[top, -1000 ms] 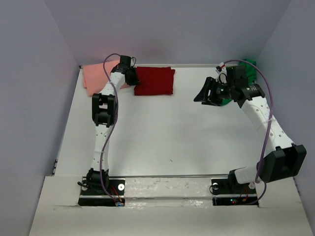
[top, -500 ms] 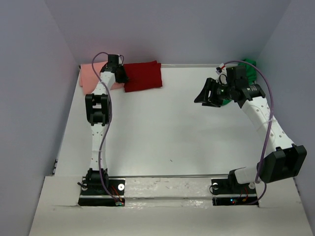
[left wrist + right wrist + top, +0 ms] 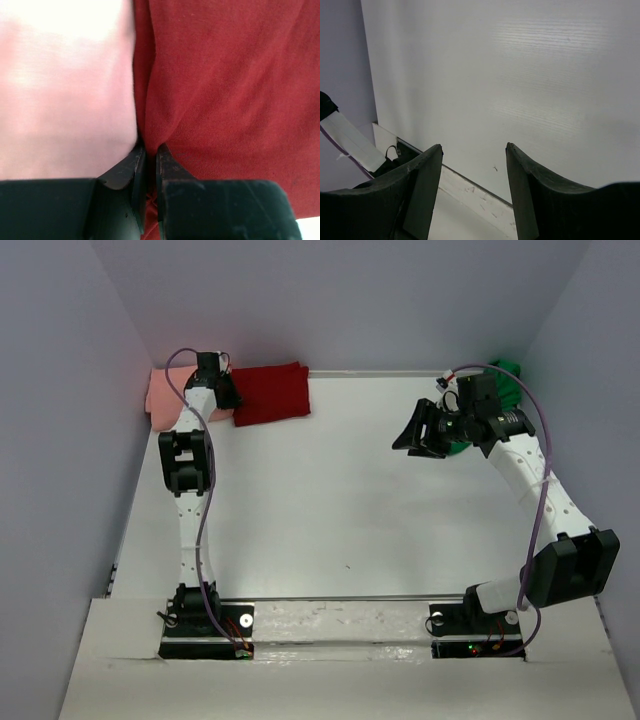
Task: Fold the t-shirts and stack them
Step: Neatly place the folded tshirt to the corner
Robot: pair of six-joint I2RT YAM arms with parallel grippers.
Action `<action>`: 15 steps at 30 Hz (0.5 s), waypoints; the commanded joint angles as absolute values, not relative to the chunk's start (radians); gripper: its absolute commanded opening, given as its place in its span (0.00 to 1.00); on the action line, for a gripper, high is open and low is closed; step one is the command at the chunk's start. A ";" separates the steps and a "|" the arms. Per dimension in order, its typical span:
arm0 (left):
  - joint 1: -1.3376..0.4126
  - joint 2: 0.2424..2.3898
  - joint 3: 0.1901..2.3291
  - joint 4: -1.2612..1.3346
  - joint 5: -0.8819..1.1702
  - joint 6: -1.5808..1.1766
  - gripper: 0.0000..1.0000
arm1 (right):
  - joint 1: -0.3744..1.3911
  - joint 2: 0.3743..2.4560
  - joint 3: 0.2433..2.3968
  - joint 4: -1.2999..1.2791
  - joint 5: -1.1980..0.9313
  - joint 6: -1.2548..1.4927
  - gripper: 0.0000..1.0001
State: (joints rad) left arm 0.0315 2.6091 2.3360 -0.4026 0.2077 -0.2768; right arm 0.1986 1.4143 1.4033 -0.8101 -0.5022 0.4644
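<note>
The right jaws sat nearest, out over the white desk [image 3: 330,510] on the right side. They were partly open with nothing in them, just in front of the bright green cloth t-shirt [image 3: 510,378] bunched up in the far right corner.

Over at the far left, the left jaws were pinched nearly shut on a fold at the left edge of the dark red cloth t-shirt [image 3: 272,393]. That one looked folded into a rough rectangle. The grip was right where the red butted up against the salmon pink cloth t-shirt [image 3: 160,398] in the far left corner.

My read: this was the sliding bit, red being pushed left along the table against pink. To do it well I'd keep the pinched edge down on the table rather than lifting it over the pink one. Then slide it across low and flat so the fold doesn't pop open, and line up the edges. I'd only let go once the red lay flat beside the pink. Couldn't tell from these views how much the two overlapped.
</note>
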 commanded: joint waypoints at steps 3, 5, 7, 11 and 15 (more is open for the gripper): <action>0.117 2.560 2.333 -0.462 0.107 -0.230 0.00 | 0.204 1.410 1.428 -0.779 -0.525 0.465 0.59; 0.133 2.562 2.339 -0.462 0.118 -0.232 0.00 | 0.204 1.408 1.425 -0.778 -0.528 0.468 0.59; 0.141 2.565 2.348 -0.460 0.129 -0.235 0.00 | 0.204 1.407 1.422 -0.773 -0.531 0.469 0.59; 0.141 2.574 2.367 -0.456 0.153 -0.236 0.03 | 0.204 1.414 1.425 -0.772 -0.540 0.476 0.59; 0.141 2.589 2.398 -0.448 0.178 -0.239 0.20 | 0.204 1.411 1.424 -0.772 -0.540 0.479 0.59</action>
State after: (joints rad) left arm 0.1173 2.6091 2.3524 -0.4179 0.2092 -0.2684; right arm 0.1986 1.4147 1.4033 -0.8047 -0.5205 0.4713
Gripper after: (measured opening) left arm 0.175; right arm 0.591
